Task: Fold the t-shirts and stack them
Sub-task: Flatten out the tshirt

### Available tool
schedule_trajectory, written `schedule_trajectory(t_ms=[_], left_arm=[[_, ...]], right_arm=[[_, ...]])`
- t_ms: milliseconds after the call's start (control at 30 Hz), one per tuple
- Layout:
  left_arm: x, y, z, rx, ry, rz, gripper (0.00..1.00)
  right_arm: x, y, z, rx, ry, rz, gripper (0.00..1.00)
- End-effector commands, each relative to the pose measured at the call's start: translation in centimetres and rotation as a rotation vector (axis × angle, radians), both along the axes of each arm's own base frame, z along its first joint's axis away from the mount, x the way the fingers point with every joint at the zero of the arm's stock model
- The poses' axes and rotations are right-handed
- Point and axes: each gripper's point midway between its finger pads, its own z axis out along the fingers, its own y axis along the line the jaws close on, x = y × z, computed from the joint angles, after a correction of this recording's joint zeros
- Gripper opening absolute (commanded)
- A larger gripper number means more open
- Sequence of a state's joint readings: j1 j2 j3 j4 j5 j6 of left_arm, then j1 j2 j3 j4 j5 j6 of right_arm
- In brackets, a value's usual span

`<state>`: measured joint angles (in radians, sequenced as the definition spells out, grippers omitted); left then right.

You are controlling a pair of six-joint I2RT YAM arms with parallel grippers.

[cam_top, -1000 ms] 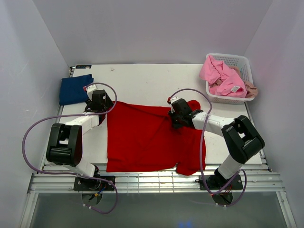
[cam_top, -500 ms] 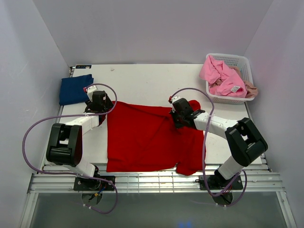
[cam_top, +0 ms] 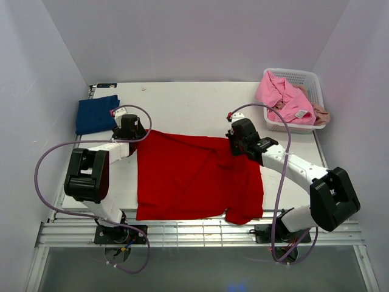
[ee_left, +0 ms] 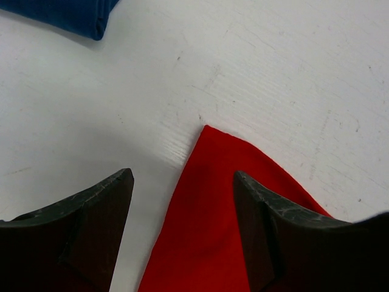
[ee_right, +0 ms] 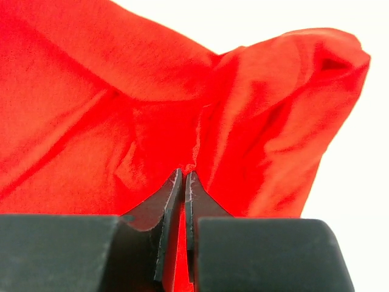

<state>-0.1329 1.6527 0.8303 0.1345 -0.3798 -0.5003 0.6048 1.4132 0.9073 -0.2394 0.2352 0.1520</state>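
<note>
The red t-shirt (cam_top: pixel 194 176) lies spread on the white table. My left gripper (cam_top: pixel 138 132) is open at the shirt's far left corner; in the left wrist view that red corner (ee_left: pixel 216 201) lies on the table between the two fingers (ee_left: pixel 91 213). My right gripper (cam_top: pixel 233 145) is shut on a pinch of red cloth (ee_right: pixel 194 140) at the shirt's far right corner, by the sleeve. A folded navy t-shirt (cam_top: pixel 96 114) lies at the far left, its edge showing in the left wrist view (ee_left: pixel 61 12). Pink and beige shirts (cam_top: pixel 284 98) lie in the basket.
A white lattice basket (cam_top: pixel 304 79) stands at the far right corner of the table (cam_top: pixel 194 103). Cables loop from both arms over the table. White walls close in the back and both sides.
My right gripper has moved toward the far right, pulling the shirt's right corner with it. The sleeve is still bunched. My left gripper has stayed at the left corner.
</note>
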Motion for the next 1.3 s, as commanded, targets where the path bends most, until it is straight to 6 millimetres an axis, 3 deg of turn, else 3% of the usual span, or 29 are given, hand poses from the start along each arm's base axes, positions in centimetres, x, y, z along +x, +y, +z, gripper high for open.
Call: schedule_trajectory(t_ms=[0,267,367,600,867,1267], left_arm=[[1.7,-0.5,0.4,-0.012,-0.017,-0.02,0.77],[4.7,-1.1,-0.6,-0.017,-0.011,-0.037,0.76],[5.5,-1.0,-1.8,-0.012,0.009,-0.034,0.76],[6.8,-1.0,-2.2,0.0,0.014,-0.033,0.75],[5.0,-0.1,-2.5,0.02,0.053,0.009,0.72],[3.1,-0.4,-3.1,-0.009,0.092,0.007,0.72]], right_arm=[[0.9,-1.0,2.7,0.009,-0.059,-0.04,0.08],[1.2,-2.6,4.1,0.03,-0.094,-0.082,0.08],[1.5,-3.2,4.8,0.038,-0.11,-0.098,0.08],[1.8,-4.2,5.4,0.035,-0.118,-0.117,0.08],[1.6,-4.8,4.8,0.038,-0.104,-0.128,0.08],[1.1,-4.6,4.7,0.067,-0.095,-0.128,0.08]])
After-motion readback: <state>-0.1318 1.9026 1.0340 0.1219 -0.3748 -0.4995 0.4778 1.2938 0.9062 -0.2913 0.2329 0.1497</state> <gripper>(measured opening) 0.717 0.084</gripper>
